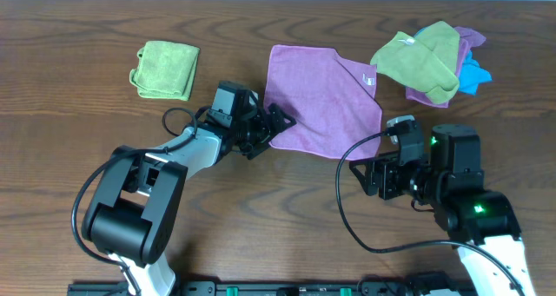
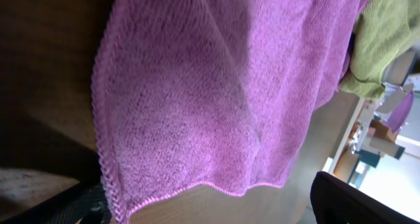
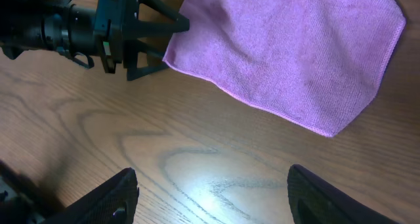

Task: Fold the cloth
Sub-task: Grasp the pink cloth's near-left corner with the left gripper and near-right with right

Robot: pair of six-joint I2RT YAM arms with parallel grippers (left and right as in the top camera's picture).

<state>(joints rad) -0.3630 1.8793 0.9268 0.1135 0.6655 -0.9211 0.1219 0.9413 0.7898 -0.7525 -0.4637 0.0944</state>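
The brown wooden table (image 1: pixel 78 36) carries the cloth (image 1: pixel 321 101) spread flat, its white tag (image 1: pixel 368 81) on the edge far from the left jaws. The left arm lies low along the tabletop, the left gripper (image 1: pixel 278 127) released, with one finger on either side of the cloth's nearest corner. The right gripper (image 3: pixel 211 178) hovers over bare wood, jaws wide apart and holding nothing, another cloth corner just ahead of them
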